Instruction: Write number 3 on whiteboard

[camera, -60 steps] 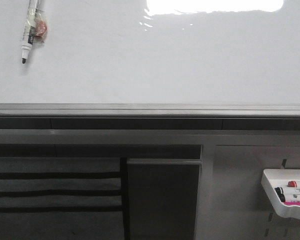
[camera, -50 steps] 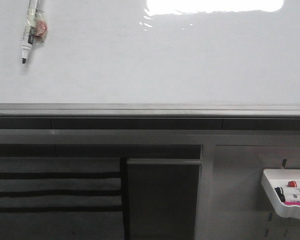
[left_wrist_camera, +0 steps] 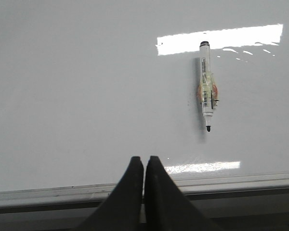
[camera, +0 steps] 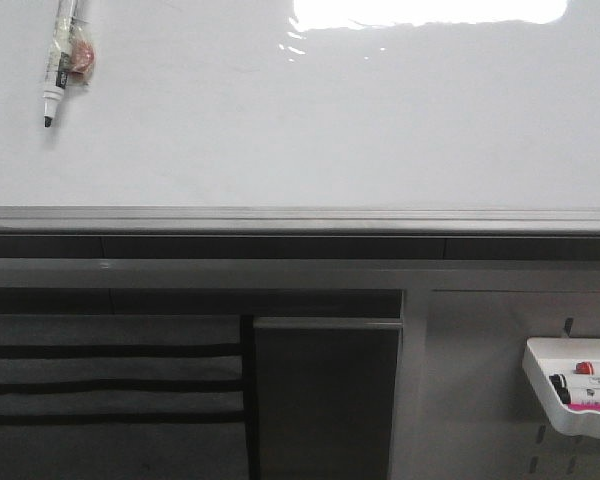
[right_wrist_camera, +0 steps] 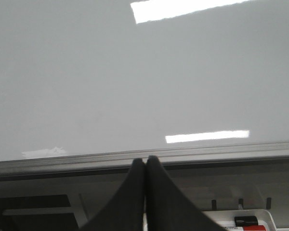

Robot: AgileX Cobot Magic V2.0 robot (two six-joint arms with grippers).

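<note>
The whiteboard is glossy white with a grey metal rim and bears no writing; no number 3 shows on it. A white marker with a black tip and a red-and-tape wrap lies on the board at the far left, tip toward the rim. It also shows in the left wrist view. My left gripper is shut and empty, over the board's near edge, apart from the marker. My right gripper is shut and empty, just short of the rim. Neither gripper shows in the front view.
A small white plastic tray holding several markers hangs on the pegboard panel at the lower right, below the board; it also shows in the right wrist view. Grey shelving and a dark panel sit under the rim.
</note>
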